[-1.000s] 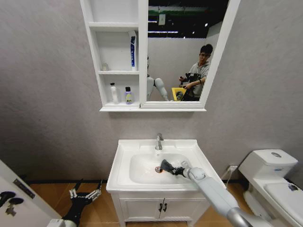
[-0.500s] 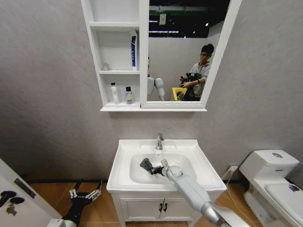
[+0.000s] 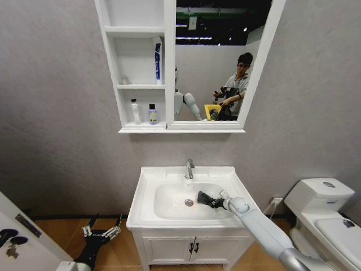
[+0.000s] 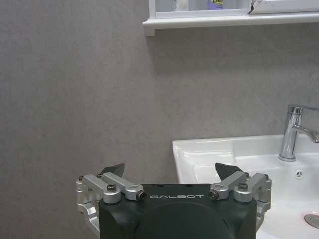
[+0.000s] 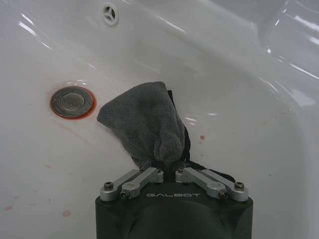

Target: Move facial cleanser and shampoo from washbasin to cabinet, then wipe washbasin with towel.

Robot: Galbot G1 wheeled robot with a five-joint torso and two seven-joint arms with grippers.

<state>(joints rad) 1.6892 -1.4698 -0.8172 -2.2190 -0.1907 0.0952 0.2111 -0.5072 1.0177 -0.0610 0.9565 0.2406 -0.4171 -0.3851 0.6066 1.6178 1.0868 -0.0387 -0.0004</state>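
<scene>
The right arm is reaching up from the lower right corner of the head view toward the centre, its pale forearm slanting up and left to a dark wrist. The right gripper [image 3: 210, 200] is pointing left with its fingers [image 5: 147, 175] drawn close together, pinching something between them. The left gripper [image 3: 101, 230] is hanging low in the lower left of the head view, its fingers [image 4: 110, 172] spread wide apart.
</scene>
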